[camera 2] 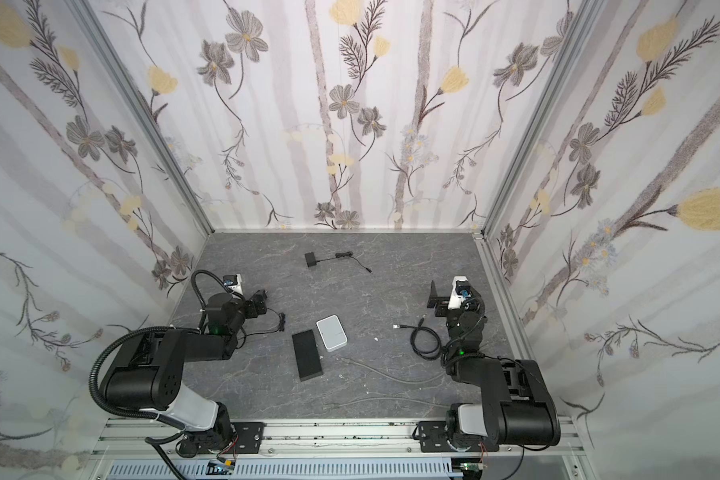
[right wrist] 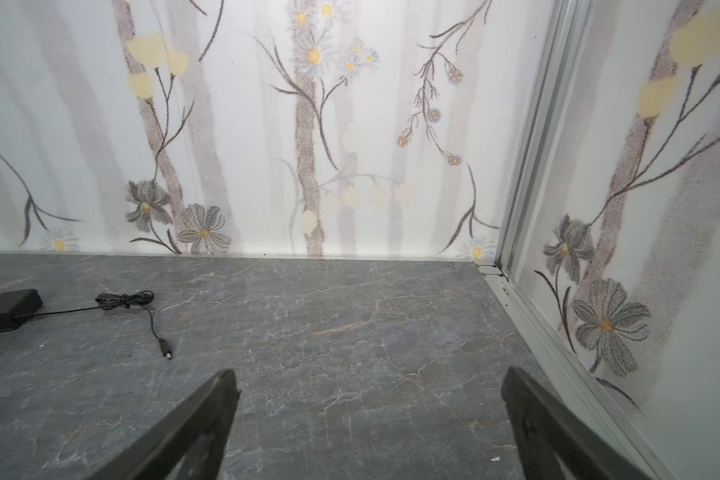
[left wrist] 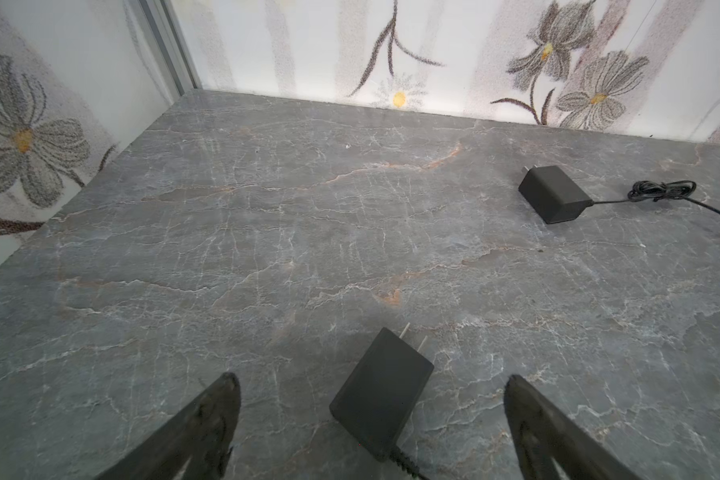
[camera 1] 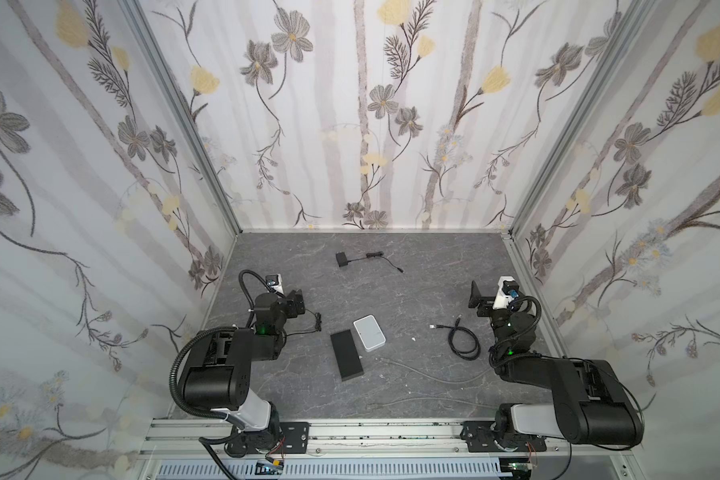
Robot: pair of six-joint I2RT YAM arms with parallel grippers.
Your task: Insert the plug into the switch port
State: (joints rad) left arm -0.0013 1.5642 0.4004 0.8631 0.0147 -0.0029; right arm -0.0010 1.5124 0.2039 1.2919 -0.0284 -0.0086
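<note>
At the very first step: plug not yet picked up, nothing inserted. On the left gripper (left wrist: 371, 380), fingers spread wide and empty, hovering over a black adapter (left wrist: 383, 395) that lies flat just below and between them. On the right gripper (right wrist: 368, 378), fingers likewise wide and empty, facing bare table (right wrist: 350, 316).

Near the right gripper, toward the middle and back toward its arm's base: a coiled black cable (camera 1: 463, 343) with the pale plug (camera 1: 432, 327) at one free end, plain in both top views. Farther the same way, well apart from either gripper and roughly between the two: the white switch (camera 1: 369, 332), just beside a flat black box (camera 1: 346, 359). Switch port somewhere on its thin side face, too small to pick out from above.

Next, by judgement: lower the right gripper onto the plug, pinch behind the tip, bring it level with that side face. Steady the switch with the left gripper against the push.
</note>
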